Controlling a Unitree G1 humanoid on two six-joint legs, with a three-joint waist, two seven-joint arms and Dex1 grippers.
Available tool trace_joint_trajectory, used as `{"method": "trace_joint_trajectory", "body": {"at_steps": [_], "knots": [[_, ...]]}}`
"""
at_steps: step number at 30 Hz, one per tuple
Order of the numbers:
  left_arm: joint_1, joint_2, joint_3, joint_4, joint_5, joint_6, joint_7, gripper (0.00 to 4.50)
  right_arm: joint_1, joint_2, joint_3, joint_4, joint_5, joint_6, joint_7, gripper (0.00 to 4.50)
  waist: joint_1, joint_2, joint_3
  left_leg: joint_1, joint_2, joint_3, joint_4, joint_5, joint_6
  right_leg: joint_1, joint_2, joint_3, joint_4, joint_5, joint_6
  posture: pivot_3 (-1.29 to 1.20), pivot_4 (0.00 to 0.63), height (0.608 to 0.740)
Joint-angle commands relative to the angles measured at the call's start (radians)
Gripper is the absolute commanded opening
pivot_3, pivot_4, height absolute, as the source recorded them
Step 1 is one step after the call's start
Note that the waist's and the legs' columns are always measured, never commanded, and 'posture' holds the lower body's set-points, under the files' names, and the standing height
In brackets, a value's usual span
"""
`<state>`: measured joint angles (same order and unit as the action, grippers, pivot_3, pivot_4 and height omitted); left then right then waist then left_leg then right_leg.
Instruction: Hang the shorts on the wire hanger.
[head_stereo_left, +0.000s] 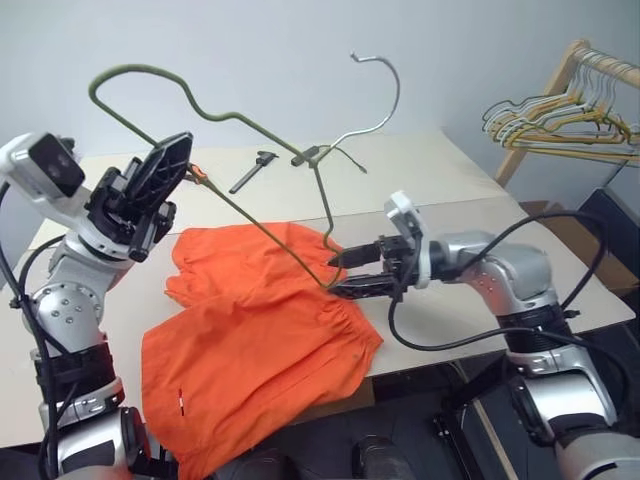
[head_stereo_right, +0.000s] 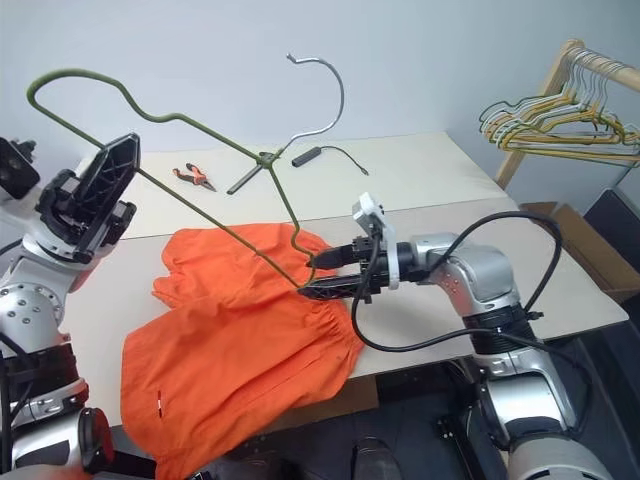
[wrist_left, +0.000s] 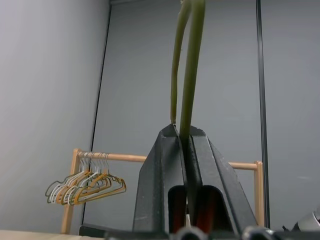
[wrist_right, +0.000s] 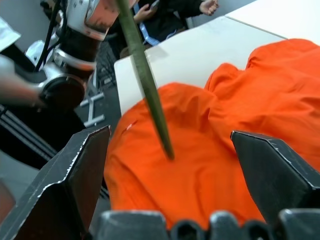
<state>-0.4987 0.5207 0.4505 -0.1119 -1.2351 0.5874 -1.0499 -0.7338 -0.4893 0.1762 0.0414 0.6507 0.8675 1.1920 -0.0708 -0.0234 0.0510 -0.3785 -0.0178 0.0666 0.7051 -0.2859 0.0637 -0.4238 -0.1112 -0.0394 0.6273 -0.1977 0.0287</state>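
Observation:
The bright orange shorts (head_stereo_left: 260, 330) lie spread on the pale table (head_stereo_left: 440, 170), one leg hanging over the front edge. The olive wire hanger (wrist_left: 192, 60) is held up in the air, tilted, with my left gripper (head_stereo_left: 180, 145) shut on its long bottom wire. The hanger's lower corner (wrist_right: 145, 75) comes down onto the shorts near the gathered waistband. There my right gripper (head_stereo_left: 337, 273) is open, lying level, with one finger on either side of the wire's tip and touching nothing.
Orange-handled pliers (head_stereo_right: 195, 178), a black caliper (head_stereo_left: 255, 170) and a small black cabled part (head_stereo_right: 308, 155) lie at the back of the table. A wooden rack (head_stereo_left: 585, 55) with a bunch of yellowish hangers (head_stereo_left: 560, 115) stands at the right. People sit beyond the table (wrist_right: 165, 12).

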Motion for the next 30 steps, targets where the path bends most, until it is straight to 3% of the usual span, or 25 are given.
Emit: {"method": "trace_joint_trajectory", "body": {"at_steps": [1, 5, 8, 19, 24, 27, 30], "knots": [[0.0, -0.005, 0.003, -0.033, 0.009, -0.024, -0.001, 0.0, -0.022, 0.014, -0.041, -0.049, 0.039, 0.026, -0.02, 4.48, 0.001, 0.0, 0.0, 0.0, 0.0, 0.0, 0.0, 0.0, 0.0, 0.0, 0.0, 0.0, 0.0, 0.0, 0.0, -0.12, 0.0, 0.74], [-0.002, -0.011, -0.002, -0.027, 0.022, -0.03, -0.006, 0.0, -0.029, 0.023, -0.047, -0.048, 0.046, 0.049, -0.032, 4.48, 0.001, 0.0, 0.0, -0.002, -0.001, 0.0, 0.0, 0.0, -0.001, -0.001, -0.001, 0.0, 0.0, 0.0, 0.0, -0.12, 0.0, 0.74], [-0.003, -0.014, -0.005, -0.019, 0.026, -0.032, -0.01, 0.0, -0.032, 0.023, -0.054, -0.039, 0.05, 0.062, -0.046, 3.95, 0.0, 0.0, 0.0, -0.002, -0.001, 0.0, 0.0, 0.0, -0.001, -0.001, -0.001, 0.0, 0.0, 0.0, 0.0, -0.13, 0.0, 0.74], [-0.005, -0.05, -0.014, -0.002, 0.047, -0.046, -0.003, 0.0, -0.032, 0.052, -0.026, -0.055, 0.026, 0.039, -0.071, 0.13, -0.001, 0.0, 0.0, -0.002, 0.0, 0.0, 0.0, 0.0, 0.0, -0.001, -0.001, 0.0, 0.0, 0.0, 0.0, -0.14, 0.0, 0.74], [0.001, -0.038, -0.031, 0.0, 0.086, -0.039, 0.044, 0.0, -0.029, 0.054, -0.03, -0.054, 0.017, 0.028, -0.071, 0.02, -0.001, 0.0, 0.0, -0.002, -0.001, 0.0, 0.0, -0.001, 0.001, -0.001, -0.001, 0.0, 0.0, 0.0, 0.0, -0.13, 0.0, 0.74], [0.011, -0.027, -0.051, 0.002, 0.106, -0.019, 0.057, 0.7, -0.029, 0.056, -0.047, -0.053, 0.021, 0.032, -0.078, 0.0, 0.0, 0.0, 0.0, -0.002, -0.001, 0.0, 0.0, -0.001, 0.001, -0.001, -0.001, -0.001, 0.0, 0.0, 0.0, -0.13, 0.0, 0.74], [0.031, -0.014, -0.076, 0.008, 0.155, -0.017, 0.071, 1.68, -0.031, 0.06, -0.086, -0.051, 0.043, 0.047, -0.095, 0.0, -0.001, 0.0, 0.0, -0.002, -0.001, 0.0, 0.0, -0.001, 0.001, -0.001, -0.001, -0.001, 0.0, 0.0, 0.0, -0.14, 0.0, 0.74]]}}
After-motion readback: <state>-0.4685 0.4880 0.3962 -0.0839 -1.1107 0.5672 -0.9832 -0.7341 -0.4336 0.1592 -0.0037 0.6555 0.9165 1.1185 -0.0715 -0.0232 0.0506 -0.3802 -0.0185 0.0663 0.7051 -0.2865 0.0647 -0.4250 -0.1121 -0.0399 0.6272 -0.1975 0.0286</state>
